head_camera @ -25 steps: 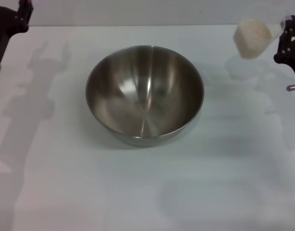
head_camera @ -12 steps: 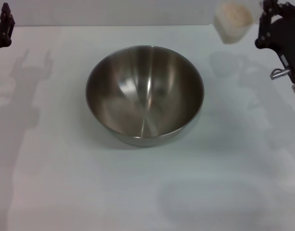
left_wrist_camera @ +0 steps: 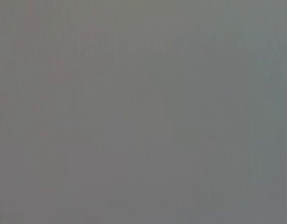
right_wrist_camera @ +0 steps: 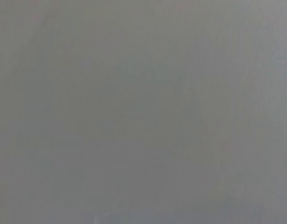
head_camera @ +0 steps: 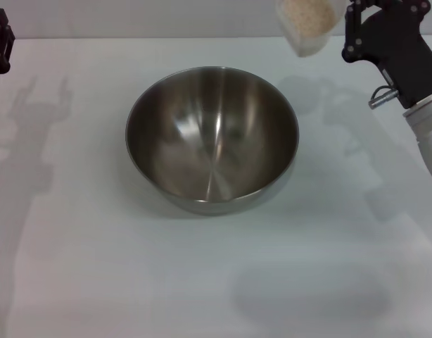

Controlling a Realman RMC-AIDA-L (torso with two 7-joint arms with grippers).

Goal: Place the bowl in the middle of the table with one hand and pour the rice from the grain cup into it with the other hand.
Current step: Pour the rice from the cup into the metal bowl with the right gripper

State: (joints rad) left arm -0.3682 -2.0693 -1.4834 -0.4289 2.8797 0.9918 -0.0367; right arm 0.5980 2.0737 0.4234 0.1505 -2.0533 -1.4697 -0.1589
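The steel bowl [head_camera: 212, 137] stands empty in the middle of the white table [head_camera: 216, 282]. Up at the far right, my right gripper [head_camera: 341, 21] is shut on the grain cup [head_camera: 307, 29], holding it in the air just beyond the bowl's far right rim. The cup is filled with rice [head_camera: 305, 13] and its top is cut off by the picture's edge. My left gripper [head_camera: 0, 44] shows only as a black tip at the far left edge, well away from the bowl; its shadow on the table shows two fingers apart. Both wrist views are blank grey.
Arm shadows fall across the table to the left and right of the bowl. The table's far edge [head_camera: 167, 36] runs just behind the bowl.
My right gripper has carried the cup of rice leftward and higher, from the far right toward the bowl's far rim. The left gripper has drawn back to the left edge. The bowl has stayed put.
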